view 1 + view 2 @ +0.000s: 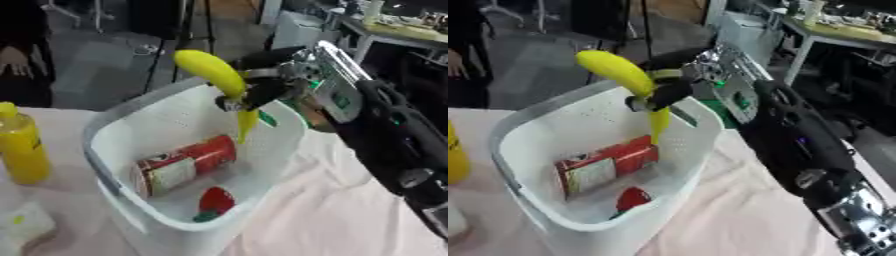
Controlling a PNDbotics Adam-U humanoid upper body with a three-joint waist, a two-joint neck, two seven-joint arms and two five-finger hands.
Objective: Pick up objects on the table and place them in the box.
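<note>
Left eye view: right hand (262, 90) comes in from upper right, fingers curled round a banana (214, 75), clamped near its mid-lower part. Banana is held in the air above the white box (109, 175), roughly over the far-right part of the opening, lower tip pointing down into it, not touching walls or contents as far as I can tell. Inside box already: red can (184, 165) lying on its side w/ pale label, and a small red thing w/ green end (214, 201) near the front wall, looks like a strawberry, not sure. Yellow bottle (22, 147) stands on the table left of the box, apart from it. Pale flat item (26, 222) at lower left, can't make out what. Pinkish cloth (324, 215) covers the table. Left hand not seen.

Right eye view: same grip, seen from a bit further right. Banana (623, 72) above the far rim, tip hanging near the can's upper end. Forearm crosses well above the box's right wall.

Step in hand, my read: positioning phase of placing the banana. To do it well: lower until tip is just inside the box, keep it over the free floor beside the can, then open fingers so it doesn't bounce off the rim. Bottle and pale item prob. left to pick.
</note>
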